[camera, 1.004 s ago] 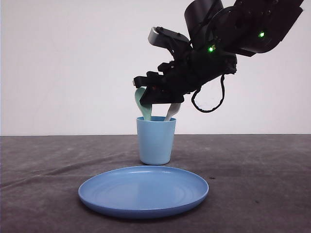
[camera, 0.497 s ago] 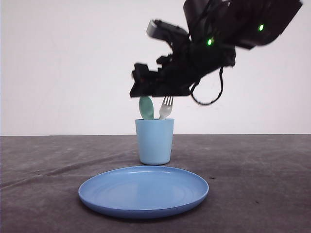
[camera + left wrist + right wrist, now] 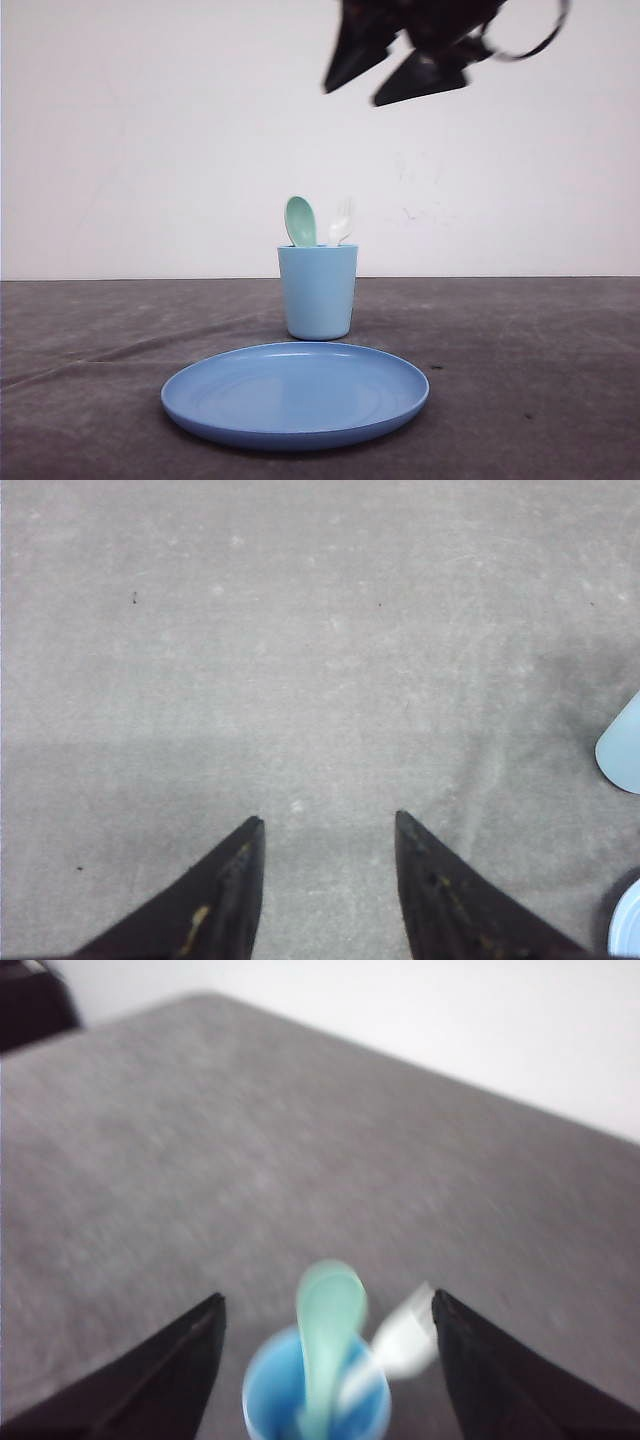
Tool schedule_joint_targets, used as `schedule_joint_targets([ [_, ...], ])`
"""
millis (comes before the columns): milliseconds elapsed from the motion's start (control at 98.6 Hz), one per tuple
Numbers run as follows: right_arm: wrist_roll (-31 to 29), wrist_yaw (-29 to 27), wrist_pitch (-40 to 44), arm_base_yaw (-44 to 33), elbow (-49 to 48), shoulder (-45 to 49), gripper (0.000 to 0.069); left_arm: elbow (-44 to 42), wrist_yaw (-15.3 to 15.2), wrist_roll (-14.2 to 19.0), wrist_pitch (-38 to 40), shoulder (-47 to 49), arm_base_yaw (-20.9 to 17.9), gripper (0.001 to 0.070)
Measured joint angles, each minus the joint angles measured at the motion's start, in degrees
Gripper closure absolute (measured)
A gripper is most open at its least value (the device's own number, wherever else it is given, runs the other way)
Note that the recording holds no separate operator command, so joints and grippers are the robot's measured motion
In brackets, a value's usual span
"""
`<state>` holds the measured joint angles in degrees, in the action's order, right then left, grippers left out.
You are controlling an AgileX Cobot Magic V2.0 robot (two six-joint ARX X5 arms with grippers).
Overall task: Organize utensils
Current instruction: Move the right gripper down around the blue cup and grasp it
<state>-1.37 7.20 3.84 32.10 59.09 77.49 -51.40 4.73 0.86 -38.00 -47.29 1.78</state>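
Behind the table [image 3: 80, 330] stood a plain white wall [image 3: 140, 130], and the table had a dark grey, cloth-like top. Nearest the camera in the front view lay a round blue plate [image 3: 295, 394], a little left of the middle. Just behind the plate stood a light blue cup [image 3: 317, 291], upright. In the cup were the two utensils, both standing with the handle down. The mint-green spoon [image 3: 301, 221] was on the left side of the cup, its oval bowl above the rim. The white fork [image 3: 341, 223] stood just to the right of the spoon, its tines up, and it looked a little blurred.

High above the cup, to the right, hung the right gripper [image 3: 387, 70]. Its jaws were spread apart and held nothing. In the right wrist view the gripper [image 3: 328, 1305] had the cup, the spoon and the fork between its two fingers, far below.

The left gripper [image 3: 328, 825] hung over bare table, its jaws spread and holding nothing.
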Motion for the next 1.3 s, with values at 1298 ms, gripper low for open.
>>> schedule_joint_targets([
  [1298,-4.7,9.7,-15.3,-2.5,-11.4,17.1,0.0010,0.0,1.4,0.0,0.0,0.0,0.0,0.0473],
])
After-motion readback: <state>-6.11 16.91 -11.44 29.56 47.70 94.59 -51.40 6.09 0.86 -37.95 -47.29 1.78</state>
